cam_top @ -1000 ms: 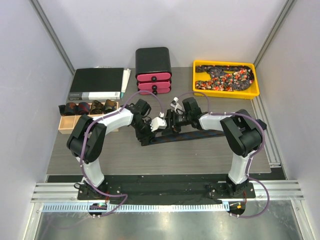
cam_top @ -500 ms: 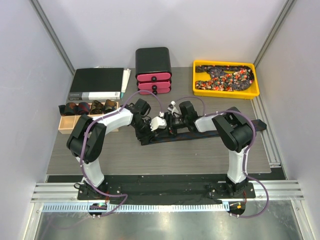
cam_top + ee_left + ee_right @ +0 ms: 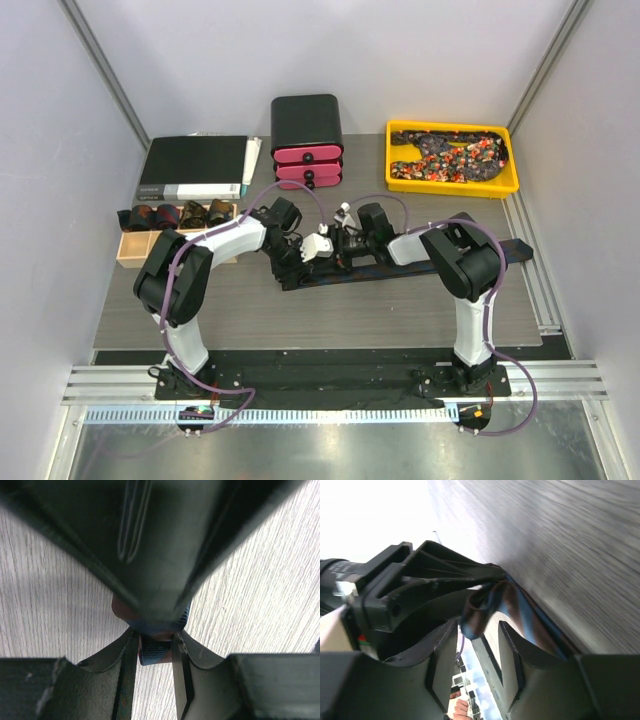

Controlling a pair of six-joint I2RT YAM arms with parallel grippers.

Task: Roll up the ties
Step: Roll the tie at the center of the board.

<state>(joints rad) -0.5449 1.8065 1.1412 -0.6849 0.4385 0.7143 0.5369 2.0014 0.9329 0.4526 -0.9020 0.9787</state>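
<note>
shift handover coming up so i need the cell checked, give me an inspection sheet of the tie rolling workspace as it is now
surface: grey wood-grain table, no spills seen
job's things: dark tie stretched across the middle, its left end folded up between the arms; patterned ties heaped in the yellow tray; rolled ties in the wooden box
clutter: black binder and drawer unit at the back
grippers: left gripper fingers pinch the tie's fold; right gripper fingers apart at that fold, no grip seen
cables: purple cables loop along both arms
surroundings: plain grey walls, a person's hand seen beyond the table
</note>
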